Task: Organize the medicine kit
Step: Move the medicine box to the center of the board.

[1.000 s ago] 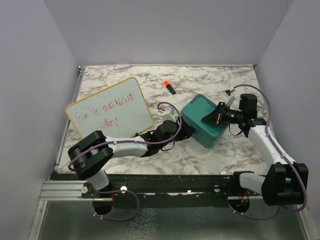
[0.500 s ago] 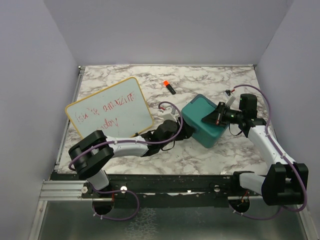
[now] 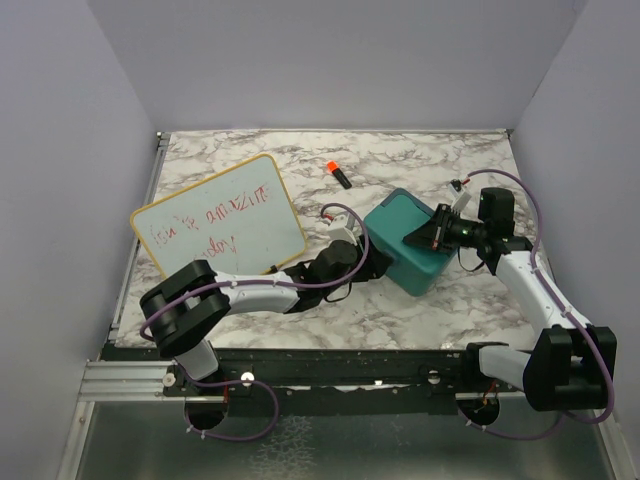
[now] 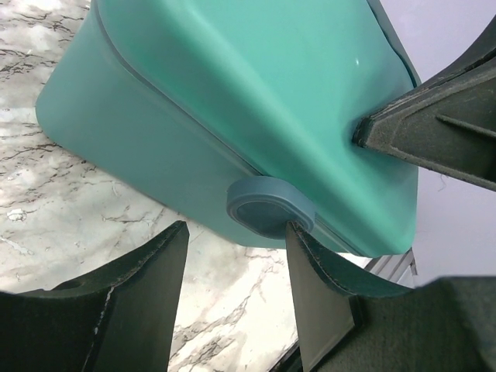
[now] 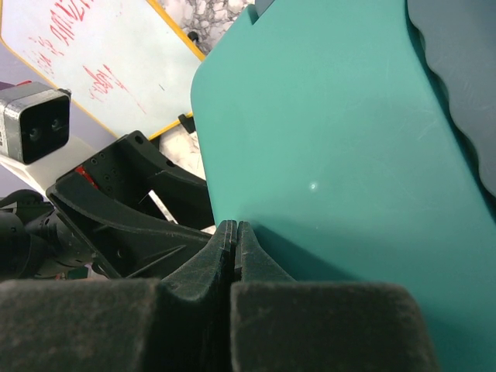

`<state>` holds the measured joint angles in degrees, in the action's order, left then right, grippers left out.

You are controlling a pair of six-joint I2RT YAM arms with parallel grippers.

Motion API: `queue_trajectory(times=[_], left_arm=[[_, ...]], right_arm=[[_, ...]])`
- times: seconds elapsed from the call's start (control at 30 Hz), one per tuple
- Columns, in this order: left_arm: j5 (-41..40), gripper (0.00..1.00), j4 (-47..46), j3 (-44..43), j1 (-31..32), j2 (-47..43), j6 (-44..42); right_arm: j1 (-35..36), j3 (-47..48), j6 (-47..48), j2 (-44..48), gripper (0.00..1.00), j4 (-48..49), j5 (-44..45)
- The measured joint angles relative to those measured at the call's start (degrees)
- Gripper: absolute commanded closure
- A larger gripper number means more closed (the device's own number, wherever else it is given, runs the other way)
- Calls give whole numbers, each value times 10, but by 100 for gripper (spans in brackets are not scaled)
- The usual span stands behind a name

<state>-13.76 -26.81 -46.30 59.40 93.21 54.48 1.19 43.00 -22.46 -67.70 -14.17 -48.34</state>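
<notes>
We count one medicine kit, one whiteboard, two tools. Kit right of whiteboard, long axis diagonal, latch facing released left tool; clenched right tool touches its lid.

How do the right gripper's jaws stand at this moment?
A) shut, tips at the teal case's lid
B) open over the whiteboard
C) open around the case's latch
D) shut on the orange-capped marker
A: the right wrist view shows the right gripper with fingers together, no gap, at the medicine kit lid.
</notes>
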Motion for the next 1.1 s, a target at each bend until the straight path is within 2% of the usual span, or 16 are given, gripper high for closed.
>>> queue_trajectory(times=[0.7,0.9,1.1], left_arm=[[-9,44,8,0,0,15,-10],[-9,44,14,-8,0,28,-14],[-9,44,26,-24,0,44,-20]], right_arm=[[0,0,0,0,99,0,0],[0,0,-1,4,88,-5,1],[3,21,-5,16,67,-45,17]])
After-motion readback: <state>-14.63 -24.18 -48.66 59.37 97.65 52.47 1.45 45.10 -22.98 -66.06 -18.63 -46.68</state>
